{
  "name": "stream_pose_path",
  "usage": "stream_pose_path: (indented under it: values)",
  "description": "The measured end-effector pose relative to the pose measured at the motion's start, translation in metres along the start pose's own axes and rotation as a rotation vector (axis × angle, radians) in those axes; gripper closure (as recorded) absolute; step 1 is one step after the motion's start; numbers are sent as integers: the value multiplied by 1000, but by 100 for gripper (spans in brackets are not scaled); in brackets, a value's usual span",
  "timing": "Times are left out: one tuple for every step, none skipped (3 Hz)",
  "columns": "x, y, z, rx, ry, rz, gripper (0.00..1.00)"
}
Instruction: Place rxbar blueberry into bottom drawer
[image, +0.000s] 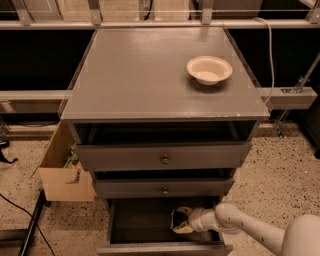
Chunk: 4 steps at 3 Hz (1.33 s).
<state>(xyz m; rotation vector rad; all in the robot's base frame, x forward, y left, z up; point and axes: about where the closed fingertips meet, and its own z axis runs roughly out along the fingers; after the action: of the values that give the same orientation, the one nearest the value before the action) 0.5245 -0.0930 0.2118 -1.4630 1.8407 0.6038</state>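
Note:
The bottom drawer (150, 247) is pulled open below two upper drawers with round knobs. My gripper (180, 220) reaches in from the right and sits inside the drawer, at its right middle, low over the dark floor. A small dark item, the rxbar blueberry (176, 219), shows between the pale fingers (183, 229), which are shut on it. Most of the bar is hidden by the fingers.
A cream round bowl (209, 69) sits on the cabinet top (150, 75) at the back right. The top drawer (165, 156) and middle drawer (164, 188) stand slightly open. A cardboard box (62, 175) is on the floor to the left, with a black cable (20, 210) near it.

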Motion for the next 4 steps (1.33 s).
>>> stream_pose_path:
  values:
    - [7, -8, 12, 12, -9, -9, 100]
    - [17, -16, 24, 30, -2, -12, 100]
    - [24, -21, 29, 45, 7, -12, 100]
    - [33, -27, 38, 72, 31, -17, 100]
